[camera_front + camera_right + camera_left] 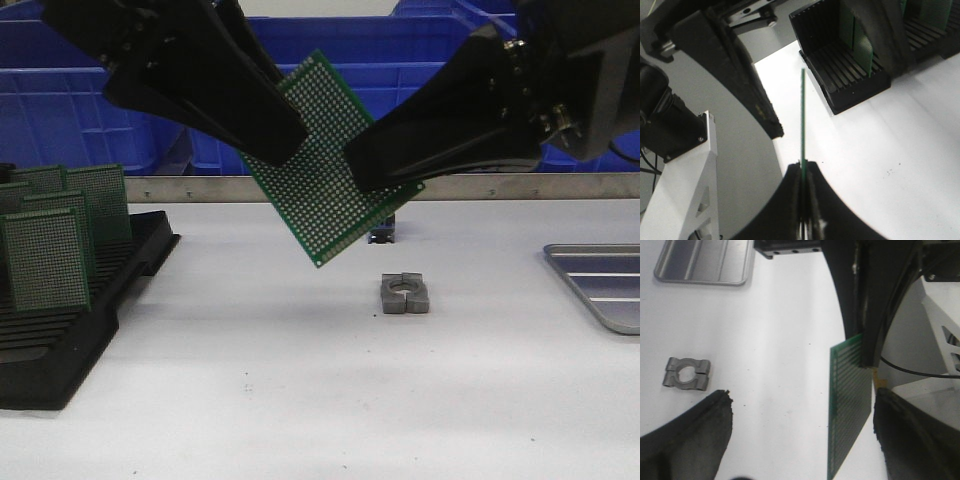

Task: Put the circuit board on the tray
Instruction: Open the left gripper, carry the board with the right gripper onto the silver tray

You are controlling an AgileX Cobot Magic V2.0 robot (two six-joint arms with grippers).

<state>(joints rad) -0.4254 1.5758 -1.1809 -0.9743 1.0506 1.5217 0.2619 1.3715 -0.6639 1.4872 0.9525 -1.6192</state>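
Note:
The green perforated circuit board [325,170] hangs tilted like a diamond above the middle of the table. My right gripper [385,165] is shut on its right edge; in the right wrist view the board [803,115] runs edge-on out of the closed fingers [804,167]. My left gripper [272,135] is at the board's upper left and stands open. In the left wrist view the board [850,405] hangs between its spread fingers [802,440], closer to one finger. The silver ridged tray [600,262] lies at the table's right edge, also seen from the left wrist [705,260].
A black slotted rack [60,340] at the left holds several upright green boards [45,260]. A grey metal clamp piece [405,293] lies on the white table below the held board. Blue bins [80,100] line the back behind a metal rail.

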